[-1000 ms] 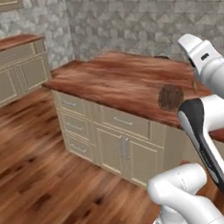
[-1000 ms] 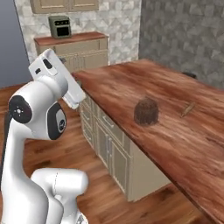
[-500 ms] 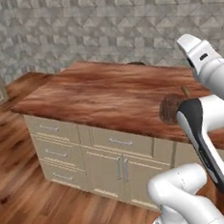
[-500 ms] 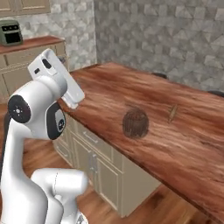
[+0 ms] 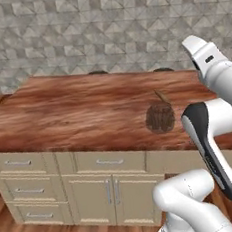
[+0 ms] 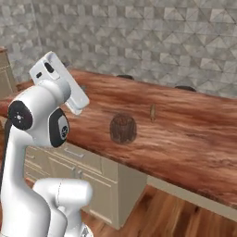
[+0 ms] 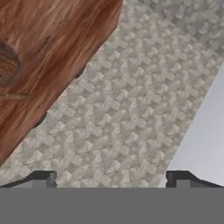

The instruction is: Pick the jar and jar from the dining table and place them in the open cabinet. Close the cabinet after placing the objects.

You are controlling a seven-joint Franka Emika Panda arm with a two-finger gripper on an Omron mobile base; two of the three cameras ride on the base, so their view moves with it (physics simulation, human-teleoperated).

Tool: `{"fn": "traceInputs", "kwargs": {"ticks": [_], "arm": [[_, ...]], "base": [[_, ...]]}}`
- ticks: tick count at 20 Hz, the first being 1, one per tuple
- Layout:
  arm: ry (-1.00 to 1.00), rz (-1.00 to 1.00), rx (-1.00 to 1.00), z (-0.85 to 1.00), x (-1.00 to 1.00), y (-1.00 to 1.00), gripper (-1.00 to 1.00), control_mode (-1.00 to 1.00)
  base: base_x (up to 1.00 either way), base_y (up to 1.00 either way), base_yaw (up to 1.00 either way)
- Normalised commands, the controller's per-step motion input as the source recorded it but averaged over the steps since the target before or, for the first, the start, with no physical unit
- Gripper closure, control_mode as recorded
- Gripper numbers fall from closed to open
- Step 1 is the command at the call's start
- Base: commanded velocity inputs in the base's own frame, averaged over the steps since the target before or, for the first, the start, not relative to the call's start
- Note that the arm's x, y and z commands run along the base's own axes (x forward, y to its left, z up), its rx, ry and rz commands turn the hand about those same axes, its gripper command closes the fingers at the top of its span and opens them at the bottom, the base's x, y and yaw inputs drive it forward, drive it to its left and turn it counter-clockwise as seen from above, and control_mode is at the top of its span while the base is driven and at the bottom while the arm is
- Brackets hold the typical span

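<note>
Hand view shows gripper (image 7: 109, 177) fingers spread wide, empty, raised above the table (image 7: 52, 48) before reaching the jar (image 5: 160, 117).

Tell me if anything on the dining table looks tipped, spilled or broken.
Nothing stands out. One jar sits upright on the dining table, with a small brown stick-like thing lying flat beyond it. No spill shows.

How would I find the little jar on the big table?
Look at the long reddish-brown wooden table in front of the grey tiled wall. Near its front edge sits a squat round jar holding something brown. A thin little stick lies just behind it; the jar is round and bigger.
</note>
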Motion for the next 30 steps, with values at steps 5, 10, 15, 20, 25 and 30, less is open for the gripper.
{"fn": "traceInputs", "kwargs": {"ticks": [5,10,15,20,25,30], "arm": [[0.00,0.00,0.00,0.00,0.00,0.00,-1.00,1.00],[0.00,0.00,0.00,0.00,0.00,0.00,-1.00,1.00],[0.00,0.00,0.00,0.00,0.00,0.00,-1.00,1.00],[0.00,0.00,0.00,0.00,0.00,0.00,-1.00,1.00],[0.00,0.00,0.00,0.00,0.00,0.00,-1.00,1.00],[0.05,0.00,0.04,0.32,0.00,0.15,-1.00,-1.00]], "base": [[0.41,0.31,-0.51],[0.59,0.27,-0.41],[0.53,0.19,-0.35],[0.06,0.00,-0.03],[0.00,0.04,0.00],[0.00,0.00,0.00]]}}
